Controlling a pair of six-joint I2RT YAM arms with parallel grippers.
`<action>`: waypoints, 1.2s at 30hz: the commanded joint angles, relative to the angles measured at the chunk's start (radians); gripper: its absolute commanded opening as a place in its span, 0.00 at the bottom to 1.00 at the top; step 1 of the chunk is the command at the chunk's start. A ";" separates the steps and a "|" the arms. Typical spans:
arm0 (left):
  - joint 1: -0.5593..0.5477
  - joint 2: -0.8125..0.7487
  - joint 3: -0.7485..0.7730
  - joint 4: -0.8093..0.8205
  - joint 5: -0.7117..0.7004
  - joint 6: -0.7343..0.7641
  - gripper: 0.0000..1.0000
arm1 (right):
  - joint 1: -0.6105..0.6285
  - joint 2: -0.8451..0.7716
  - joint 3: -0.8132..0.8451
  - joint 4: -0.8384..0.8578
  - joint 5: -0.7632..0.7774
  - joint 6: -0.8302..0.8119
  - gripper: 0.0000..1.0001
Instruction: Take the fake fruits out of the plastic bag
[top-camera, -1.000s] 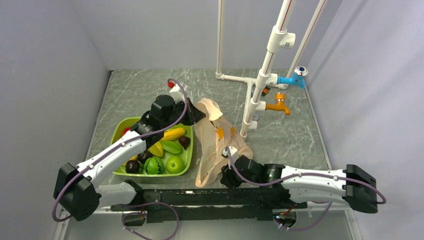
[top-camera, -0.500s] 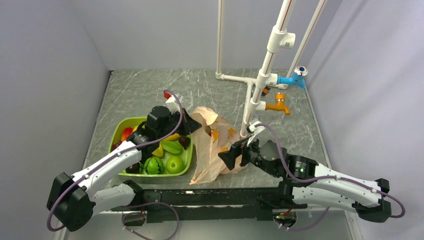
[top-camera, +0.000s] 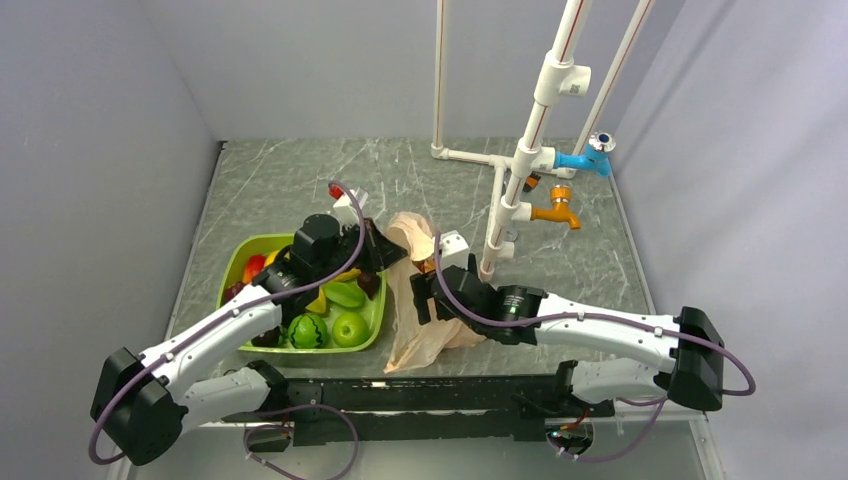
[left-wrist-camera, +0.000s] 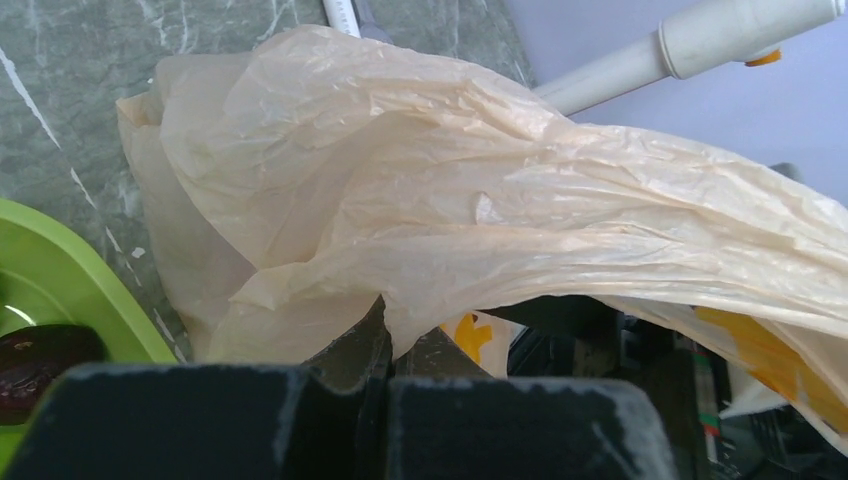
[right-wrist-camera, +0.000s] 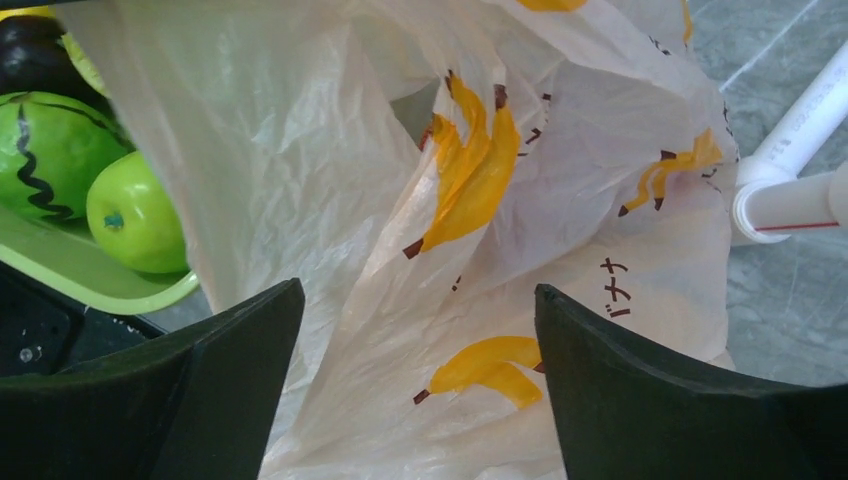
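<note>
1. The right arm (top-camera: 600, 325) lay low along the near edge of the table (top-camera: 300, 180) a second ago. Now it reaches toward 10 o'clock over the middle of the plastic bag (top-camera: 425, 335).
2. The right fingers (right-wrist-camera: 200, 390) were half closed then. They now stand spread wide and hold nothing, with only crinkled film ahead of them.
3. The bag was stretched long before. It now sits bunched and shorter, with its 12 o'clock end raised.
4. My reading is that the right arm has given up the bag's near end and is lining up a fresh hold or a reach inside, so the emptying is barely under way.
5. The left arm (top-camera: 215, 325) stretches from its 7 o'clock base across the green tub (top-camera: 232, 272). The left fingers (left-wrist-camera: 370, 345) are pressed shut on the bag's far edge and hold it off the table.
6. The bag lies just at 3 o'clock of the tub and at 9 o'clock of the white pipe frame (top-camera: 497, 215). The fake fruits inside are hidden, and only printed bananas show through.
</note>
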 joint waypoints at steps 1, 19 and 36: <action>-0.015 -0.042 0.017 0.009 -0.010 -0.001 0.00 | -0.004 -0.033 -0.047 0.045 0.055 0.028 0.82; -0.015 -0.143 0.015 -0.184 -0.126 0.060 0.00 | -0.089 -0.361 -0.187 0.012 0.201 -0.006 0.09; 0.006 0.142 0.357 -0.275 -0.055 0.172 0.00 | -0.109 -0.625 -0.019 -0.003 0.094 -0.274 0.00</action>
